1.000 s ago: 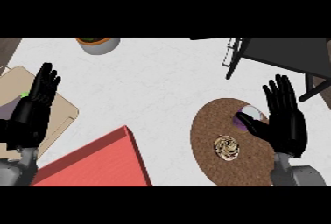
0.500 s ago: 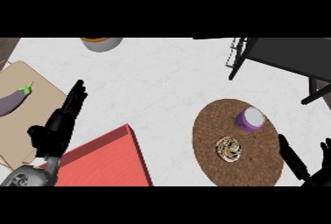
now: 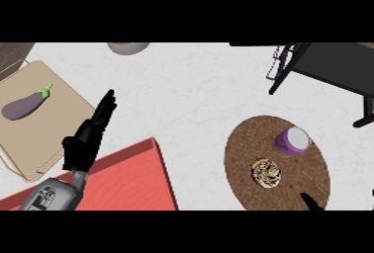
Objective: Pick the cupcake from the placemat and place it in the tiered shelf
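Brown round placemat [image 3: 248, 148] bears the cupcake [image 3: 293, 140] — nothing grips it.
Left hand [image 3: 86, 140] is edge-on with fingers straight; right hand [image 3: 312, 201] barely shows — its state cannot be told.

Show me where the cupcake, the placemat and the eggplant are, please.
cupcake [image 3: 294, 140]: head view, on its white top.
placemat [image 3: 252, 136]: head view, on bare brown surface.
eggplant [image 3: 22, 106]: head view, on its purple body.

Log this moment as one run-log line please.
stage: before pickup | cupcake: on placemat, untouched | left hand: open, over counter | right hand: at lower edge | shelf: upper right
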Tool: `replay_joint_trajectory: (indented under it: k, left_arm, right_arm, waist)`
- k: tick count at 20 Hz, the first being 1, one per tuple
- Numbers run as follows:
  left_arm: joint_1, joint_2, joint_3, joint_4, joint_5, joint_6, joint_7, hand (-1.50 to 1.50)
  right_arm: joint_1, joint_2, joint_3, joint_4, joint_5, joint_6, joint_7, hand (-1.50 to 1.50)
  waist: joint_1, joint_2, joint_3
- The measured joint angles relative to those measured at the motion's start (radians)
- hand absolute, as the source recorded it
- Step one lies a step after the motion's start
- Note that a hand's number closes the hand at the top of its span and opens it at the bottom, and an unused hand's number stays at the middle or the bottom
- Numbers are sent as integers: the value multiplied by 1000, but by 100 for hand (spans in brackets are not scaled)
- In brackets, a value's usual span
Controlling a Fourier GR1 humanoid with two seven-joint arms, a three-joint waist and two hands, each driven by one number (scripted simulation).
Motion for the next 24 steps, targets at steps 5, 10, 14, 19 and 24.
replay_joint_trajectory:
  k: [5, 10, 14, 19, 24]
  left_arm:
    - [-16, -10, 2, 27, -8, -25, -10, 0]
    - [-39, -31, -5, 43, -24, -23, -5, 0]
    - [-50, -42, -9, 42, -30, -24, -1, 0]
    - [-50, -35, -5, 29, -33, -34, 13, 0]
    - [-54, -45, 3, 28, -36, -43, 20, 0]
  right_arm:
    - [41, -162, 77, -153, 144, -28, 302, -150]
    - [75, -330, 130, -263, 272, 34, 592, -150]
    - [90, -463, 154, -344, 356, 131, 822, -150]
    - [30, -572, 170, -449, 470, 264, 1142, -150]
    - [-111, -555, 251, -530, 605, 381, 1362, -150]
  waist:
    - [19, 4, -2]
    - [31, 10, -5]
    - [42, 12, -6]
    - [51, 10, -5]
    - [49, 6, -3]
